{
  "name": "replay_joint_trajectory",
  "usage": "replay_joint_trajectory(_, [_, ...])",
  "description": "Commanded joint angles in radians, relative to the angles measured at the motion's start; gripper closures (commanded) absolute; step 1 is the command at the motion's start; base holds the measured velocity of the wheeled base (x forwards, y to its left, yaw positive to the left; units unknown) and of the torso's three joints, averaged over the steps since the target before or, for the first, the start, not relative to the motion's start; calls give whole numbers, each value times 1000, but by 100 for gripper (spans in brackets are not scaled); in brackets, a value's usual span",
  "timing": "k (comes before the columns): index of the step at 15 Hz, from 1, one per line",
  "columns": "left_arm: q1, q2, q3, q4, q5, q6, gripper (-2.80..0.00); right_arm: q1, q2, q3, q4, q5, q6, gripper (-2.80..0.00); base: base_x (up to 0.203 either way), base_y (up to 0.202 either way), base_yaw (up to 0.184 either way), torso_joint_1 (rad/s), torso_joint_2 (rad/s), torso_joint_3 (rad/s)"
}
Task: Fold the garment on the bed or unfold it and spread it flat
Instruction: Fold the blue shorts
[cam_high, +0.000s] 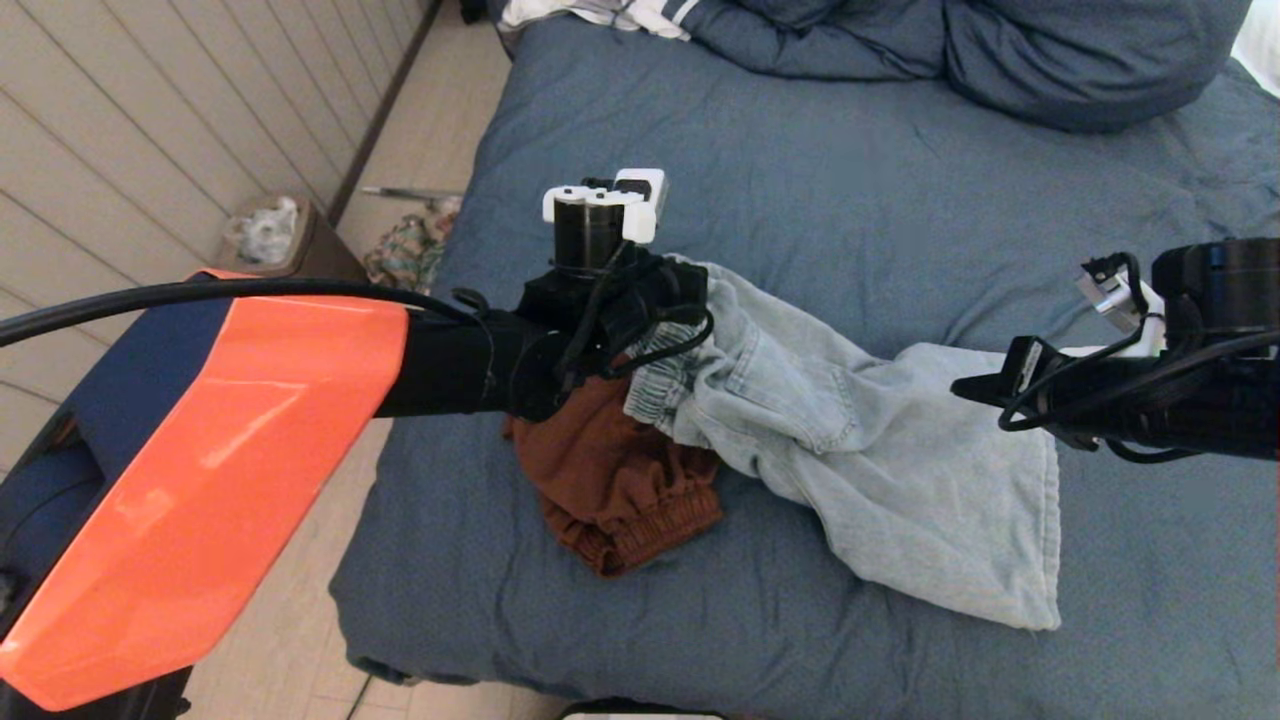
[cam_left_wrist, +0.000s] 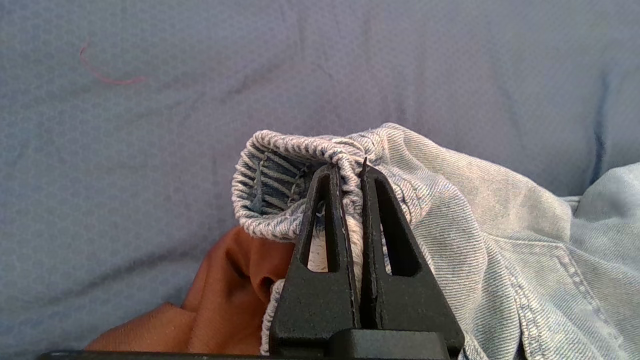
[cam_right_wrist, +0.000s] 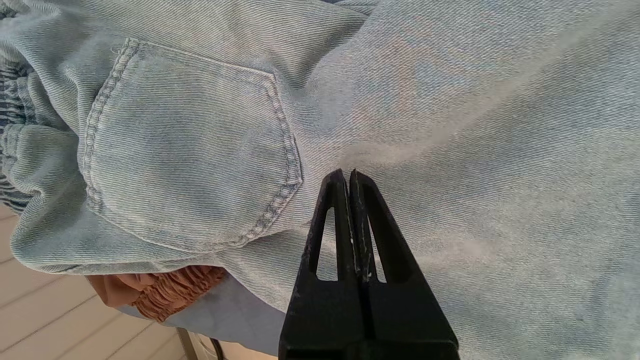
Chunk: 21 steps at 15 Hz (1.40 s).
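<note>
The near edge of the bed (cam_high: 480, 640) was bare of clothing, with open slate-blue cover between it and the garments. A rust-brown garment (cam_high: 615, 495) lay bunched toward the bed's left edge, its elastic hem facing the near edge. The pale denim trousers (cam_high: 880, 470) partly overlay it and spread toward the right, one leg ending in a straight hem short of the near edge.

The left gripper (cam_left_wrist: 351, 172) had its fingers clamped together on the trousers' gathered elastic waistband, holding that end raised off the cover above the brown garment. The right gripper (cam_right_wrist: 348, 174) had its fingers pressed together, tips hovering above the denim to the right of the stitched back pocket (cam_right_wrist: 192, 150); no fabric showed between them. The right arm stood over the right part of the bed.

Beyond the garments the cover lay open and lightly wrinkled up to the bunched duvet (cam_high: 1000, 60) along the far edge. A floor strip ran along the left edge.
</note>
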Motion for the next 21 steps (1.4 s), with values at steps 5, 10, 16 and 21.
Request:
replay_joint_trajectory(5, [-2,-12,-3,78,45,7,-280,-1,6,0,-27,0,14,0,0,0,0,0,0,0])
replay_joint_trajectory(10, [-5,-88,14,72,71,7,-280,-4,-3,12,-49,1,16,0,0,0,0,0,0,0])
replay_joint_trajectory(16, [37,-285,288,87,79,-51,-280,-51,-11,-60,40,-8,40,0,0,0,0,0,0,0])
replay_joint_trajectory(21, [83,-525,719,87,72,-166,0,-135,-13,-57,112,-5,37,0,0,0,0,0,0,0])
